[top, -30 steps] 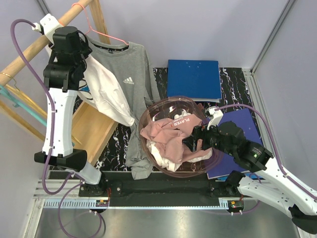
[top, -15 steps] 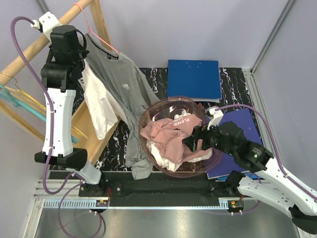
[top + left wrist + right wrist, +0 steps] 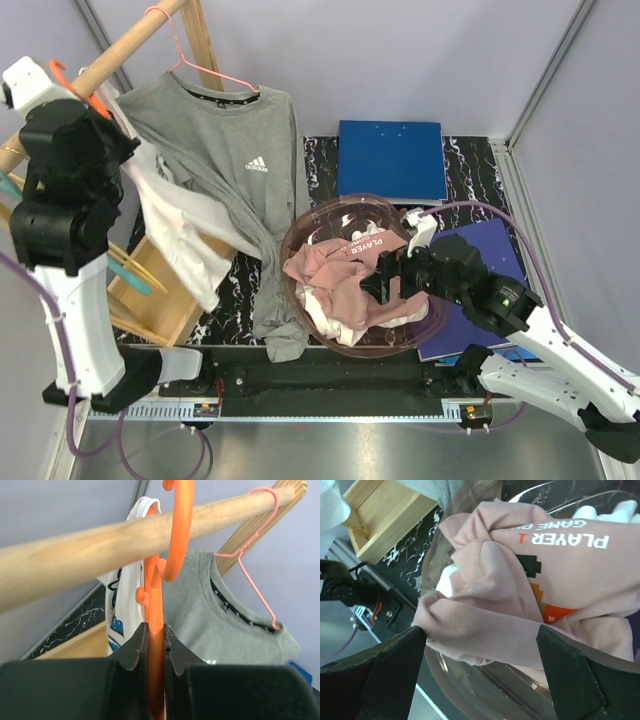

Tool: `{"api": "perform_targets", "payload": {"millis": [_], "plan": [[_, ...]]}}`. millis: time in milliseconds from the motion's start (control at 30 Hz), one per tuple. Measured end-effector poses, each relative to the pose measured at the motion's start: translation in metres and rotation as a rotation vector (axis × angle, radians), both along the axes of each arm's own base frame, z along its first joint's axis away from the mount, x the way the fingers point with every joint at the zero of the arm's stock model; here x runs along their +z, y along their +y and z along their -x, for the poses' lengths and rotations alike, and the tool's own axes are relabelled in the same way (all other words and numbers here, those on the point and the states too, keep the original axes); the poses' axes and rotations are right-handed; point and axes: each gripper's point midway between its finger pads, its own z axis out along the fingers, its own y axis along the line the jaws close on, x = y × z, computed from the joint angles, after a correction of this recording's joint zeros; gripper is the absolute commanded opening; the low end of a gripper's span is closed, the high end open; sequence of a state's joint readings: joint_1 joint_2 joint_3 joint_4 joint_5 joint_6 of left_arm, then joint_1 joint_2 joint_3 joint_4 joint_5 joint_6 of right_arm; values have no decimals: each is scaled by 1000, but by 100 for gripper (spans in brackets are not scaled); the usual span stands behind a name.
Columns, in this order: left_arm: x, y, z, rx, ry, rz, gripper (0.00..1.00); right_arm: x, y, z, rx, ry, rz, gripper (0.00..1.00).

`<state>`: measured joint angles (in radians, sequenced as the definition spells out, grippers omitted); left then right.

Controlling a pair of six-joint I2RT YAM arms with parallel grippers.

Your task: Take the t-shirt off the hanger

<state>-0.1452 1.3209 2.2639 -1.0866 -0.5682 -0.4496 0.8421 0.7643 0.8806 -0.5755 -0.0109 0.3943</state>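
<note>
While the left gripper [image 3: 155,645] clamped its jaws on the orange hanger [image 3: 156,605], hooked over the wooden rod [image 3: 75,555], the white t-shirt [image 3: 127,595] hung just beyond the fingers [image 3: 132,650], apparently on that hanger. The right gripper [image 3: 482,650] gaped wide above the pink shirt [image 3: 520,580].

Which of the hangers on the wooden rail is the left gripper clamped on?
The orange hanger, which carries the white t-shirt. The left gripper pinches its near arm, beside the neck. The pink wire hanger holds the grey t-shirt, ungripped.
</note>
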Motion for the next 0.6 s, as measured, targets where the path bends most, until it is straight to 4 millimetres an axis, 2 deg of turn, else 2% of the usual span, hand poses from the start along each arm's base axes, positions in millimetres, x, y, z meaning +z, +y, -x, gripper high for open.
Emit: {"api": "perform_targets", "payload": {"millis": [100,233,300,367,467,600], "plan": [[-1,-1,24,-21,-19,30,0,19,13,-4,51,-21,-2,100],[1,-5,55,-57,-61,83,0,59,35,-13,119,-66,-32,100],[1,-8,66,-76,-77,112,0,84,52,-19,158,-100,-57,100],[3,-10,73,-90,-92,135,0,101,67,-22,190,-124,-70,100],[3,-14,77,-104,-104,166,0,127,103,-14,277,-170,-87,100],[2,-16,76,-103,-115,201,0,151,160,13,422,-217,-120,100]]}}
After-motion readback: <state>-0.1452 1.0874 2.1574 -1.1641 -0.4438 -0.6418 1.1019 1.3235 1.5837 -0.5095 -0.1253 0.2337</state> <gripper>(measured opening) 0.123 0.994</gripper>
